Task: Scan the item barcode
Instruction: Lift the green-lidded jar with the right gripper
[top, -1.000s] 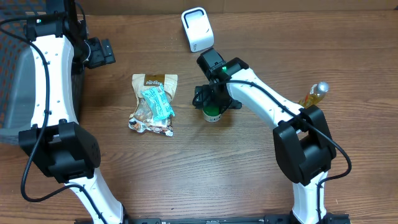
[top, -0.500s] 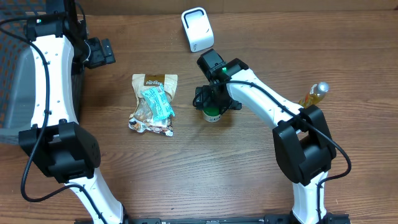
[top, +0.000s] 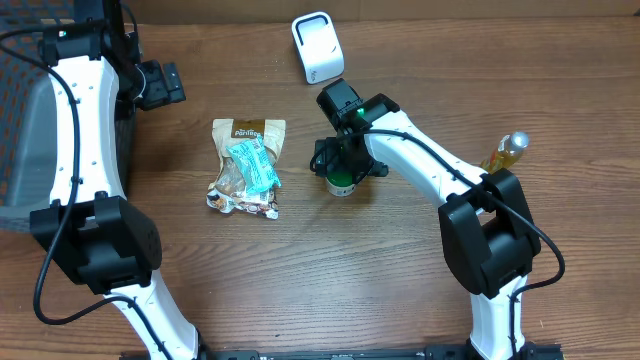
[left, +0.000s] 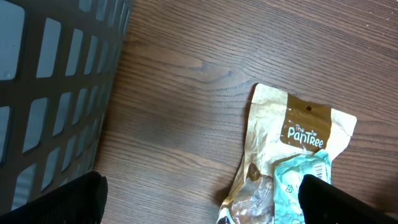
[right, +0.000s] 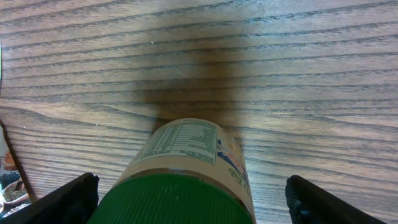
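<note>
Your right gripper (right: 189, 202) straddles the green-lidded jar (right: 186, 149), jaws spread wide; your left gripper (left: 202, 202) hangs released above the worktop (left: 174, 93).

**Surface materials and finishes**
Table (right: 311, 74): brown wood-grain top with fine straight lines and a low sheen. Jar (right: 205, 163): printed paper label (right: 183, 143), matt; green plastic lid (right: 168, 202), matt. Pouch (left: 298, 124): tan kraft-look paper, matt. Teal packet (left: 301, 177): glossy film. Basket (left: 56, 74): grey moulded plastic lattice, matt. Scanner (top: 317, 47): smooth white plastic, slight gloss.
</note>
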